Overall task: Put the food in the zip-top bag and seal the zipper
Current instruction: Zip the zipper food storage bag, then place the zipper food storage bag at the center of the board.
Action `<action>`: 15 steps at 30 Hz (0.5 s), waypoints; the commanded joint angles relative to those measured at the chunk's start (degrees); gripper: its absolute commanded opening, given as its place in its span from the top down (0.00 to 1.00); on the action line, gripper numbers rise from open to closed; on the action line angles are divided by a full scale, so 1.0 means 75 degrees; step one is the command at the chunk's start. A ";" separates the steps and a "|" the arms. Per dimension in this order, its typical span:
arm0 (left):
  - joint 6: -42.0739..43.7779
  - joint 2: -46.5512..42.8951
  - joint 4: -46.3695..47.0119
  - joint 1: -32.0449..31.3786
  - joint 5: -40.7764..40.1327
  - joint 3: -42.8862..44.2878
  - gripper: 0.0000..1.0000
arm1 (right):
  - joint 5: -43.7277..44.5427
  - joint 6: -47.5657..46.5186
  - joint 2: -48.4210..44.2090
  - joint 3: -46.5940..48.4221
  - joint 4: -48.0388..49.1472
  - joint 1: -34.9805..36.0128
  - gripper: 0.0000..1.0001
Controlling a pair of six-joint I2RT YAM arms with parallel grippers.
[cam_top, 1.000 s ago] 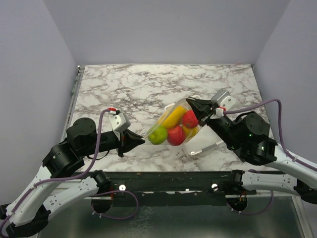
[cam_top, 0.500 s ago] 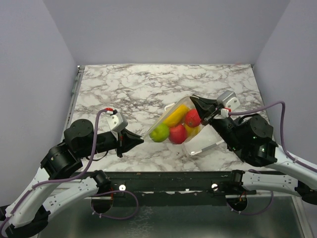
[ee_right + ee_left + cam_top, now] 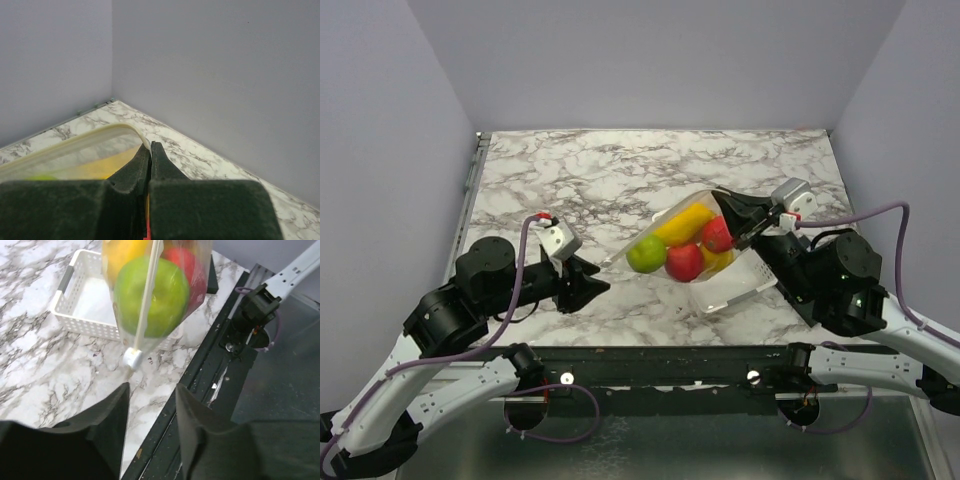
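Since the left end effector [image 3: 602, 279] was opened within the last second, the zip-top bag [image 3: 675, 245] is carried by one corner alone, hung in the air just above the white basket [image 3: 740, 296], with the food [image 3: 684, 261] inside it. That corner is pinched in the tightly closed right end effector [image 3: 722, 200], above the basket's far side. The left end effector is seen moderately parted and empty, left of the basket, just short of the bag's lower tip. The release is judged to mean that the zipper run is finished, though a full seal cannot be confirmed. In the left wrist view are the zipper [image 3: 146, 295], a pale strip, and its small white slider [image 3: 133, 358] shown; the pinch is shown closely only in the right wrist view.
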 commanded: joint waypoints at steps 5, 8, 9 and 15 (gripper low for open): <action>0.0215 0.0576 0.0118 -0.0006 -0.1288 0.0870 0.35 | -0.0361 0.0532 -0.0035 0.0556 -0.0444 -0.0036 0.99; 0.0322 0.0728 0.0262 -0.0001 -0.1202 0.1038 0.20 | -0.0464 0.0650 -0.0013 0.0605 -0.0839 -0.0035 0.99; 0.0356 0.0782 0.0300 -0.0002 -0.1157 0.1096 0.16 | -0.0520 0.0688 -0.0011 0.0623 -0.0970 -0.0032 0.99; 0.0553 0.1044 0.0551 0.0003 -0.0849 0.1446 0.01 | -0.1027 0.1000 0.0122 0.0746 -0.1713 -0.0035 0.99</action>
